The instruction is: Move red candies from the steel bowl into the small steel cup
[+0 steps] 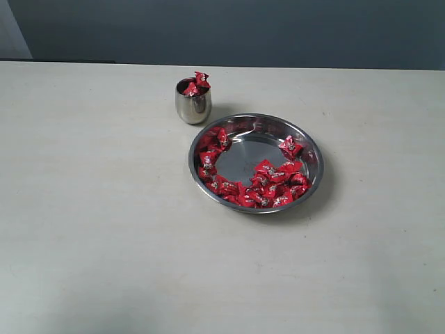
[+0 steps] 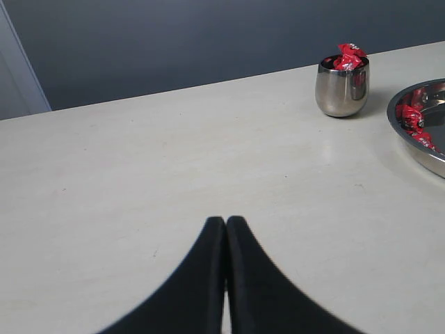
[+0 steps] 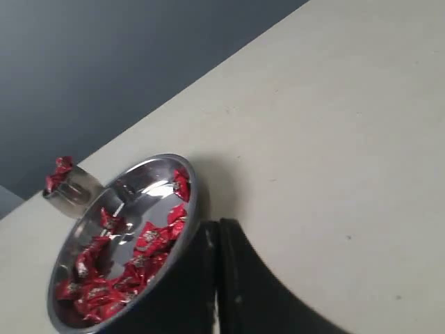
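The steel bowl [image 1: 256,162] sits right of the table's middle with several red candies [image 1: 264,182] along its left and near sides. Just behind it to the left stands the small steel cup [image 1: 193,101], red candies [image 1: 197,83] heaped above its rim. Neither arm shows in the exterior view. In the left wrist view my left gripper [image 2: 226,221] is shut with nothing in it, well short of the cup [image 2: 342,86] and the bowl's rim [image 2: 417,149]. My right gripper [image 3: 214,226] is shut and empty, its tips seen beside the bowl [image 3: 184,209], with the cup [image 3: 68,188] beyond.
The pale tabletop [image 1: 90,209] stretches wide around bowl and cup. A dark grey-blue wall [image 1: 236,31] runs behind the table's far edge.
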Robot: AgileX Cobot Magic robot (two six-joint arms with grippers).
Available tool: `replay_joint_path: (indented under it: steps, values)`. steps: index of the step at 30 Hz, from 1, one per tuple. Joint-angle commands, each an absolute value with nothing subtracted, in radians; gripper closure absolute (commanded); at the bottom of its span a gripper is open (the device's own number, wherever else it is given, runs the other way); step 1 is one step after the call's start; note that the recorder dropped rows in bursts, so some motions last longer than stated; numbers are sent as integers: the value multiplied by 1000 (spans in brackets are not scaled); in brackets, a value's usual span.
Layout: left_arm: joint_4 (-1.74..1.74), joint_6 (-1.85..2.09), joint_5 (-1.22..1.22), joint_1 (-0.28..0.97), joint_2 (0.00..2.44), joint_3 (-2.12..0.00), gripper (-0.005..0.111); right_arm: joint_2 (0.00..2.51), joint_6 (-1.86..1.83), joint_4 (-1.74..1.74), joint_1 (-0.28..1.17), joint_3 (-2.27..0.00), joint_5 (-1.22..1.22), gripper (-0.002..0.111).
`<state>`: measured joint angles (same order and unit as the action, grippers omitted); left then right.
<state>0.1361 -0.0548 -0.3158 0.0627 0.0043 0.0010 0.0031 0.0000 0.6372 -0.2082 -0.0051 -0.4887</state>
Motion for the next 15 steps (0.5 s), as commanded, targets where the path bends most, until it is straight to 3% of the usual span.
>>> replay_joint_path:
  steps: [1,15]
  values:
    - [136,-60,-309,73,0,0,106,0,0,687,-206,0,-486,109]
    - [136,-60,-309,73,0,0,106,0,-6,672,-206,0,-474,109]
